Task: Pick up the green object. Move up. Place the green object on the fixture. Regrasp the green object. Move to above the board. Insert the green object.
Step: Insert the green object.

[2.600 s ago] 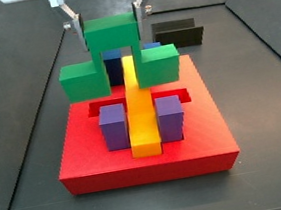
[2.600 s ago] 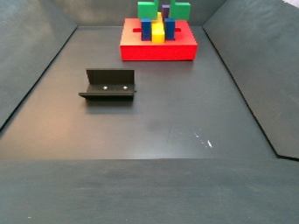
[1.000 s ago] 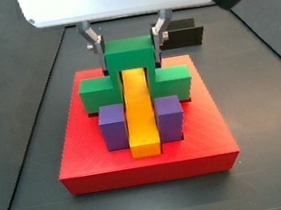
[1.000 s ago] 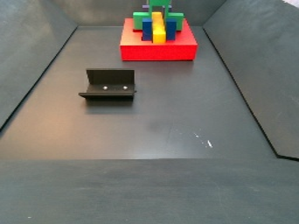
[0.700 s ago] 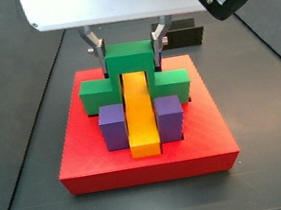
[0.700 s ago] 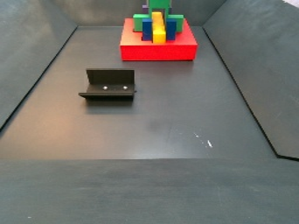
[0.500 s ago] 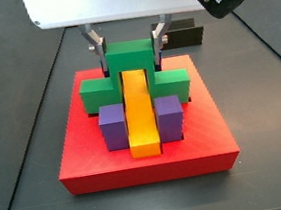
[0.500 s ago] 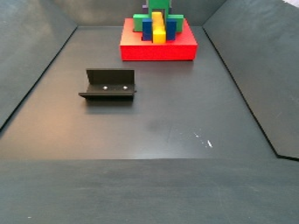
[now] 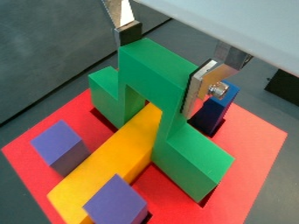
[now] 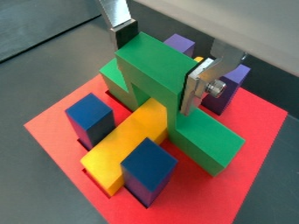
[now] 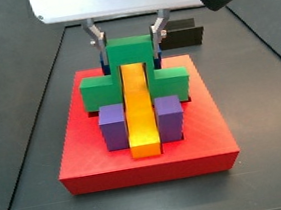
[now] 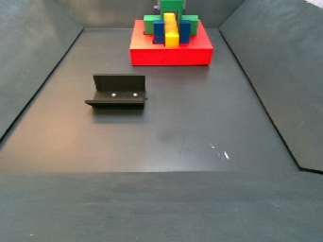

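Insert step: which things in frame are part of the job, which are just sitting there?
Part of the job:
- green object, straddling the yellow bar
- end effector, fingers either side of the green object's middle cube
- board, red

Just sitting there:
- fixture, on the floor, apart from the board
- yellow bar
- purple blocks
- blue blocks

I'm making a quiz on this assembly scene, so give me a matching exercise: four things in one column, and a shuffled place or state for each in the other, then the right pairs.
Things:
1. green object
2. yellow bar
3. fixture
4. tool

Places or states:
A. standing alone on the dark floor, apart from the board
B. straddling the bar, legs not yet down in the board
C. fingers on either side of the raised middle cube
D. lying along the board's middle, under the arch

Pairs: 1-B, 2-D, 3-A, 4-C
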You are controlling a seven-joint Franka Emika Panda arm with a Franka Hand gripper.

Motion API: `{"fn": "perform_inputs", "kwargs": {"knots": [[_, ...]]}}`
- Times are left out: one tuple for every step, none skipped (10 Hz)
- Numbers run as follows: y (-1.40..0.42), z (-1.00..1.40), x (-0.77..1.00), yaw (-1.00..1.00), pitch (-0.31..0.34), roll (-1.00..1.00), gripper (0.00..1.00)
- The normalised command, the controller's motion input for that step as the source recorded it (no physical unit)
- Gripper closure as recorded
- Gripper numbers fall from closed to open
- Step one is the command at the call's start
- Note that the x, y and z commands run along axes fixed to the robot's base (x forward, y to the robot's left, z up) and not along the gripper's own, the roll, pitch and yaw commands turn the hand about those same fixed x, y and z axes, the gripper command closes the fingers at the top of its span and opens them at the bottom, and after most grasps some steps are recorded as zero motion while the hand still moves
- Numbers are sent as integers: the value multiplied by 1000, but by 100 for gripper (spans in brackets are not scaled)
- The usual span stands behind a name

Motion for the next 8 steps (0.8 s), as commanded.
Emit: {"fn": "perform_inputs", "kwargs": {"knots": [[0, -11, -31, -74, 0, -27, 100], [-366, 0, 0, -43, 0, 106, 100], [-343, 0, 0, -43, 7, 106, 100], [-369, 0, 0, -29, 7, 123, 100], [-260, 0, 0, -26, 0, 129, 100], [0, 0, 0, -11, 0, 94, 100], [97, 57, 0, 0, 0, 27, 100], [169, 100, 0, 0, 0, 4, 100]]}}
